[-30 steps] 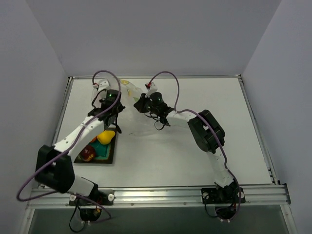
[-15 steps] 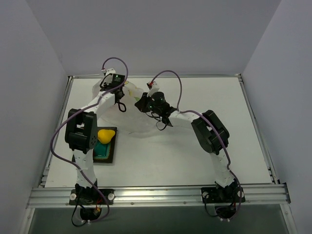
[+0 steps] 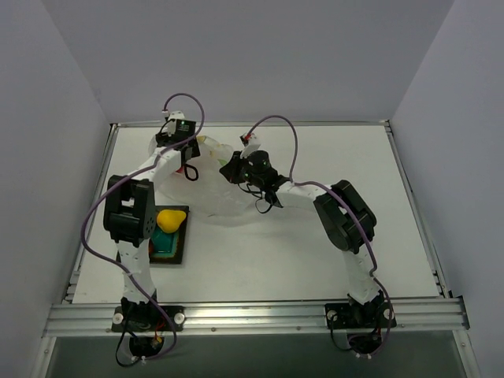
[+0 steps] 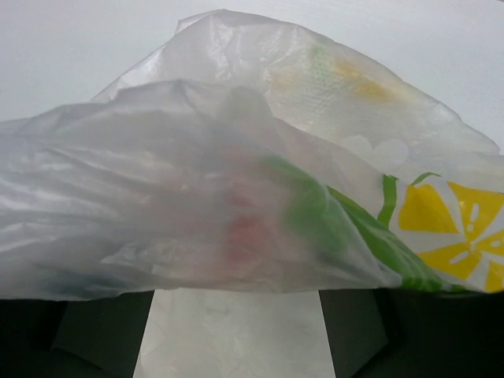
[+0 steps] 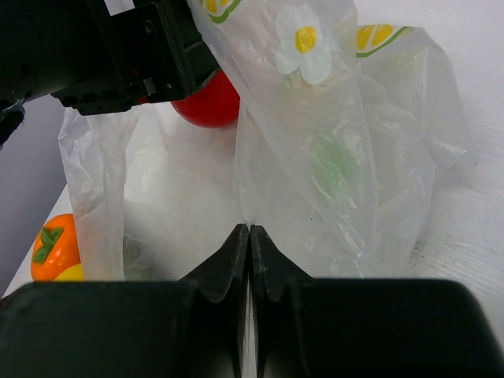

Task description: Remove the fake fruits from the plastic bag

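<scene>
The plastic bag (image 3: 213,197) lies crumpled at the back middle of the table, translucent white with green and yellow prints. My right gripper (image 5: 249,230) is shut on a fold of the bag's film (image 5: 331,157). My left gripper (image 3: 183,153) hangs at the bag's back-left, open, its dark fingers (image 4: 102,335) wide apart with the bag (image 4: 236,197) draped just ahead of them. A red round fruit (image 5: 209,102) sits amid the film under the left gripper; it shows as a red blur (image 4: 248,232) through the film. A yellow pear-like fruit (image 3: 168,217) rests on the tray. An orange fruit (image 5: 55,248) shows past the bag's left edge.
A green square tray with a dark rim (image 3: 179,250) stands at the left, near the left arm's elbow (image 3: 130,209). The right arm's elbow (image 3: 346,216) rises right of centre. Raised rails (image 3: 409,189) border the table.
My left arm has moved back and down at the bag, and its jaws have gone from shut to open. The right gripper has kept its hold on the film.
</scene>
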